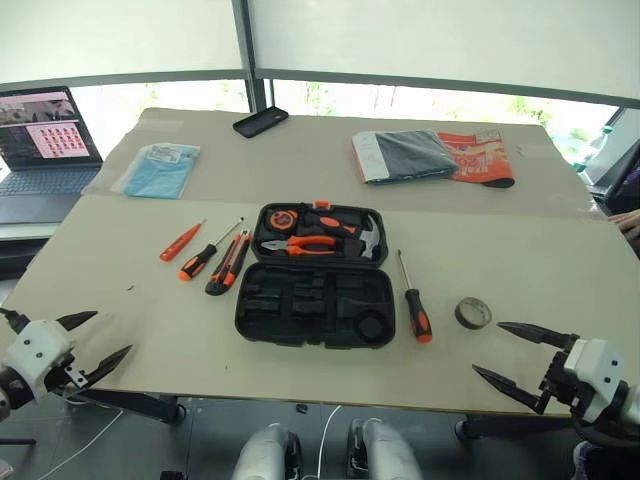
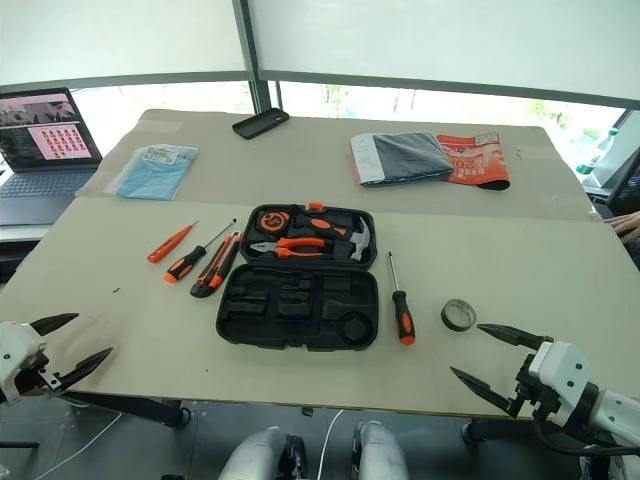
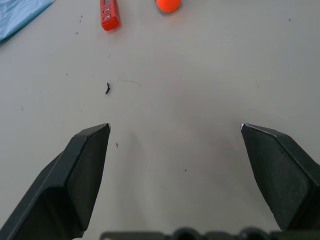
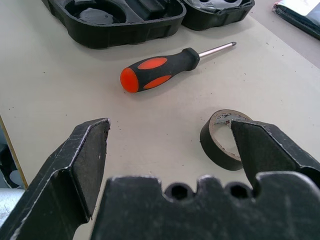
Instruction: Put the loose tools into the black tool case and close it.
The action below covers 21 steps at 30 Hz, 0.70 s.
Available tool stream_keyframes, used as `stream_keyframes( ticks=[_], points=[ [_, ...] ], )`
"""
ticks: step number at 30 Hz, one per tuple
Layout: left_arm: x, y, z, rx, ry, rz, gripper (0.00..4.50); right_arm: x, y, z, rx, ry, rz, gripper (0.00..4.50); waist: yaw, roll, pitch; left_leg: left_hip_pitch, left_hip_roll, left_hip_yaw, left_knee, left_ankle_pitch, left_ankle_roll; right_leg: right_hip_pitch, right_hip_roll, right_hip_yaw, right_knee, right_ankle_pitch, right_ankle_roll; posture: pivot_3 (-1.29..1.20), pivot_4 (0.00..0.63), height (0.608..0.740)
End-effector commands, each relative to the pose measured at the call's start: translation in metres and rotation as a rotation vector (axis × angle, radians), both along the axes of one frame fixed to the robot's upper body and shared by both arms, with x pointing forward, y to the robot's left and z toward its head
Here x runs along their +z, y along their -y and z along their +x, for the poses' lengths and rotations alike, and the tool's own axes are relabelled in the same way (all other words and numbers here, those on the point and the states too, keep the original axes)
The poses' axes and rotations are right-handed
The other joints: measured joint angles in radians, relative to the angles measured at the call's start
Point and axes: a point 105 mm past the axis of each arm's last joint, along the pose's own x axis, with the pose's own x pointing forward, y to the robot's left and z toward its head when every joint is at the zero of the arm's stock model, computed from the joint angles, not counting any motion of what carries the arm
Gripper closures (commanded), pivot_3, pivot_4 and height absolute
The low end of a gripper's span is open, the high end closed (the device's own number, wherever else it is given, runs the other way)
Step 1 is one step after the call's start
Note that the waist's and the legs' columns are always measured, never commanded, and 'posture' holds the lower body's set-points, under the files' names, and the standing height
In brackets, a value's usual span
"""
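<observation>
On the table (image 1: pixel 520 270) the case (image 1: pixel 313 288) lies open at the middle, pliers (image 1: pixel 300 244) and hammer (image 1: pixel 366 238) in its far half. To its left lie the knife (image 1: pixel 228 263), a screwdriver (image 1: pixel 206 254) and the slim screwdriver (image 1: pixel 181 241); to its right a third screwdriver (image 1: pixel 413 302), then the tape roll (image 1: pixel 473 313). The left gripper (image 1: pixel 88 345) hovers at the near left edge, fingers (image 3: pixel 85 165) spread wide, empty. The right gripper (image 1: pixel 512 352) hovers just near the roll, fingers (image 4: pixel 82 160) equally wide, holding nothing
</observation>
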Motion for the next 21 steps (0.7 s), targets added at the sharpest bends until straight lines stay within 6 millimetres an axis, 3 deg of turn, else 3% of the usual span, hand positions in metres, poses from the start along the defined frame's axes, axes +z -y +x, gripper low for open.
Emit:
stream_keyframes(
  ticks=[1, 4, 8, 11, 15, 19, 21],
  points=[
    [0.019, -0.012, 0.003, 0.081, 0.043, -0.078, 0.00, 0.026, -0.021, 0.018, 0.065, 0.095, 0.055, 0.05, 0.000, 0.000, 0.000, 0.000, 0.000, 0.000, 0.000, 0.000, 0.000, 0.000, 0.000, 0.000, 0.000, 0.000, 0.000, 0.00, 0.150, 0.740],
    [0.024, -0.037, -0.008, 0.234, -0.042, -0.260, 0.00, 0.071, -0.068, 0.040, 0.198, 0.201, 0.222, 0.05, -0.020, -0.002, 0.002, 0.001, 0.001, 0.001, 0.001, 0.001, -0.001, 0.000, 0.000, 0.001, 0.002, 0.000, 0.000, 0.00, 0.150, 0.740],
    [0.024, -0.057, -0.017, 0.367, -0.117, -0.332, 0.00, 0.095, -0.088, 0.050, 0.243, 0.271, 0.280, 0.05, -0.025, -0.005, 0.004, 0.005, 0.001, -0.003, 0.000, 0.002, -0.002, 0.000, 0.000, -0.004, 0.002, 0.006, 0.010, 0.00, 0.150, 0.740],
    [0.024, -0.049, -0.018, 0.376, -0.195, -0.401, 0.00, 0.104, -0.099, 0.053, 0.266, 0.285, 0.324, 0.05, -0.011, -0.005, 0.004, 0.004, 0.000, -0.003, -0.001, 0.000, -0.004, -0.001, 0.001, -0.004, 0.002, 0.004, 0.007, 0.00, 0.150, 0.740],
    [0.044, -0.011, 0.001, 0.309, -0.326, -0.594, 0.00, 0.103, -0.115, 0.050, 0.330, 0.263, 0.348, 0.05, 0.002, -0.007, 0.004, 0.001, -0.001, -0.002, 0.001, 0.001, -0.008, -0.001, 0.001, -0.004, 0.001, 0.003, 0.004, 0.00, 0.150, 0.740],
    [0.061, -0.003, 0.031, 0.295, -0.289, -0.565, 0.00, 0.096, -0.112, 0.053, 0.327, 0.245, 0.342, 0.05, 0.006, -0.009, 0.004, 0.001, -0.002, -0.002, 0.002, -0.001, -0.012, 0.000, 0.000, -0.003, 0.001, 0.003, 0.004, 0.00, 0.150, 0.740],
    [0.073, 0.011, 0.052, 0.248, -0.279, -0.572, 0.00, 0.092, -0.110, 0.054, 0.331, 0.242, 0.331, 0.05, 0.004, -0.009, 0.005, 0.003, -0.003, 0.000, 0.001, -0.001, -0.013, 0.000, 0.001, -0.001, 0.001, 0.004, 0.005, 0.00, 0.150, 0.740]
  ],
)
